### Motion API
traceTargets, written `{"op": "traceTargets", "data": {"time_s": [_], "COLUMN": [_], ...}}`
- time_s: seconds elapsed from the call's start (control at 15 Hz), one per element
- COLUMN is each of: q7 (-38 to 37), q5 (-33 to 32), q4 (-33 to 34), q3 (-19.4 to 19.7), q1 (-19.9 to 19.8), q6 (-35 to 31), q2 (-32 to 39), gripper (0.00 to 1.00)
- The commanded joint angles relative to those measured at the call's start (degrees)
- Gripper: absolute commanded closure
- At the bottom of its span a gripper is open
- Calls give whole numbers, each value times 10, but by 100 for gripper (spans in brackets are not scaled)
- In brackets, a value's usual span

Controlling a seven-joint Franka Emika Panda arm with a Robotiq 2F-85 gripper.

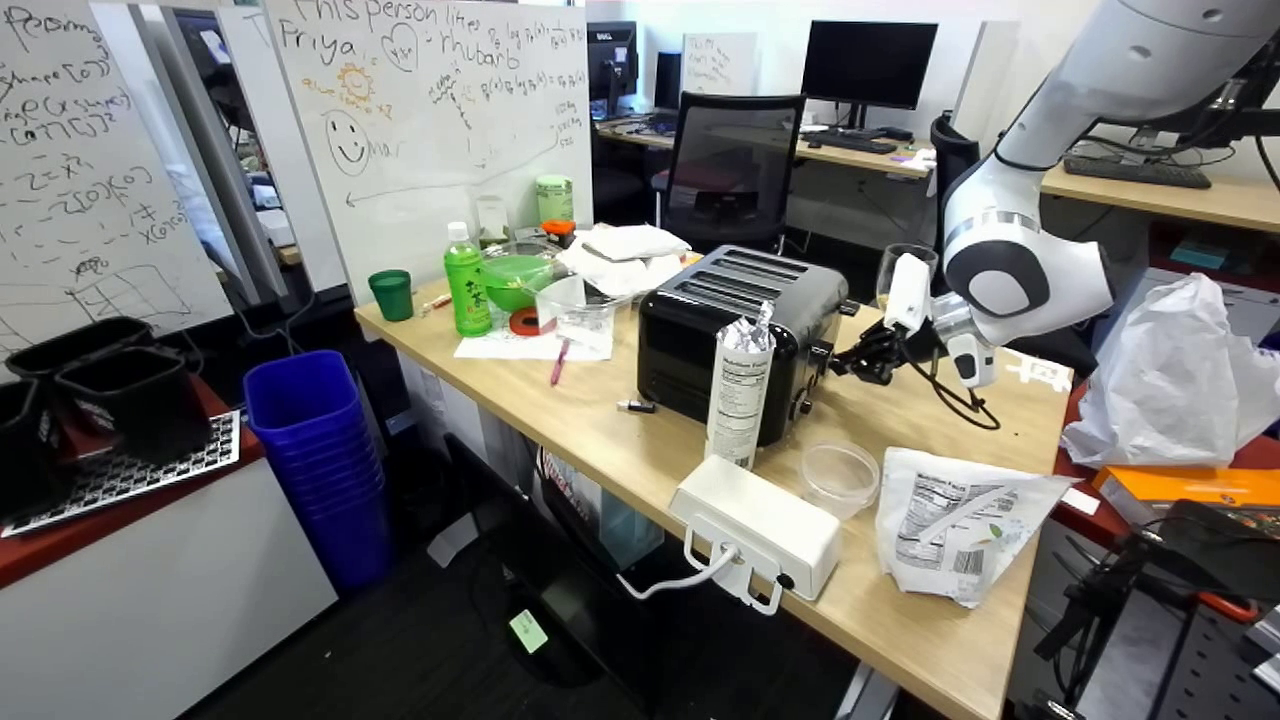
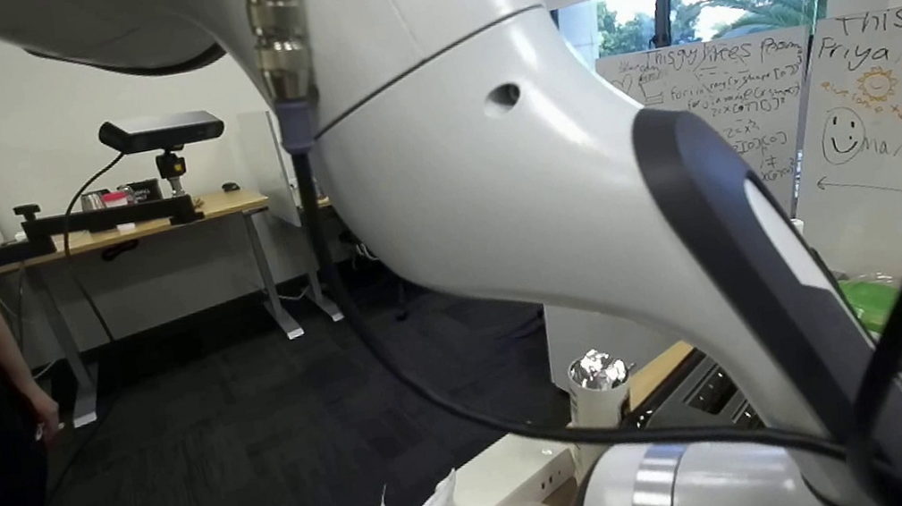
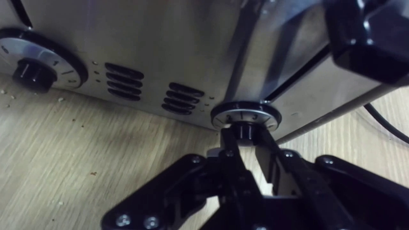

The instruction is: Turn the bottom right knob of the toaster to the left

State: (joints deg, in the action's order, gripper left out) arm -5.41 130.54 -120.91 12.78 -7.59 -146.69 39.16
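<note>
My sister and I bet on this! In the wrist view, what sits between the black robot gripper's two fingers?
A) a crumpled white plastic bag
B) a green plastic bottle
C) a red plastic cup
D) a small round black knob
D: the gripper shows one finger on each side of the knob, on the boxy silver-sided toaster.

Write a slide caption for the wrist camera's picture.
A black two-fingered gripper straddles the round black right-hand knob of a silver-faced metal toaster.
</note>
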Motion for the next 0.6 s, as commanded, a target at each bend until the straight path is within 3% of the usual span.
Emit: {"op": "traceTargets", "data": {"time_s": [0.0, 0.53], "q7": [69, 252], "q5": [25, 87], "q4": [14, 28], "q3": [8, 59], "q1": [31, 119], "q6": [-37, -110], "q2": [6, 8], "gripper": [95, 95]}}
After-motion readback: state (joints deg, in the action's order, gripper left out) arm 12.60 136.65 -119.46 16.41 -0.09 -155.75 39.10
